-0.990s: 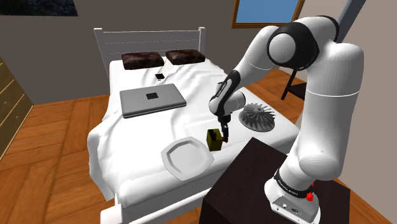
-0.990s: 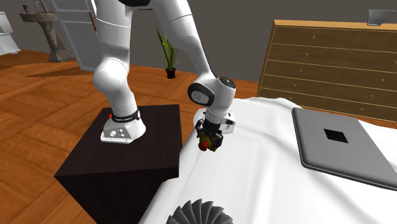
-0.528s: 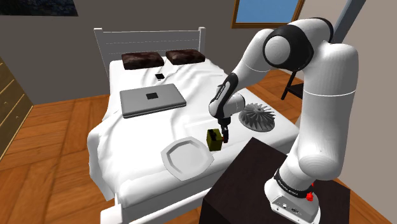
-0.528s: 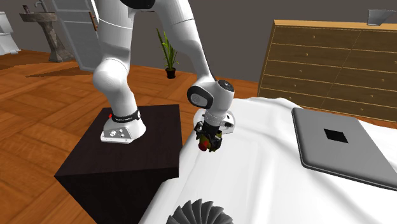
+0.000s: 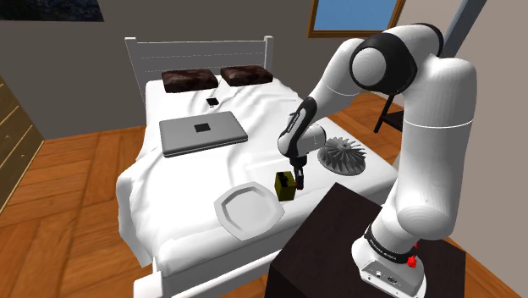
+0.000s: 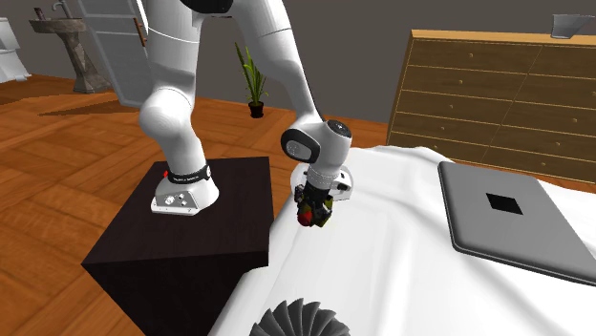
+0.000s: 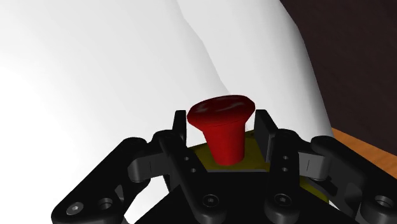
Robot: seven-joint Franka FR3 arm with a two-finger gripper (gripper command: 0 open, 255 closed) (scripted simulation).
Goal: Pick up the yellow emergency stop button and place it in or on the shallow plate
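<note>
A bedroom in a home. A bed (image 5: 161, 182) with white sheets, a white slatted headboard (image 5: 199, 52) and two dark brown pillows (image 5: 188, 80) stands on a wooden floor (image 5: 76, 182) with a window (image 5: 355, 15) to the right of its headboard. Beside it is a wide wooden dresser (image 6: 497, 86). Farther off stand a potted plant (image 6: 254, 81) and a pedestal sink (image 6: 62, 33).

We held our white arm (image 5: 427, 127) folded high and reaching down, wrist pointing downward, and our black gripper (image 7: 222, 126) had its fingers (image 7: 181, 132) closed against the red cap of the emergency stop button (image 7: 221, 114).
</note>
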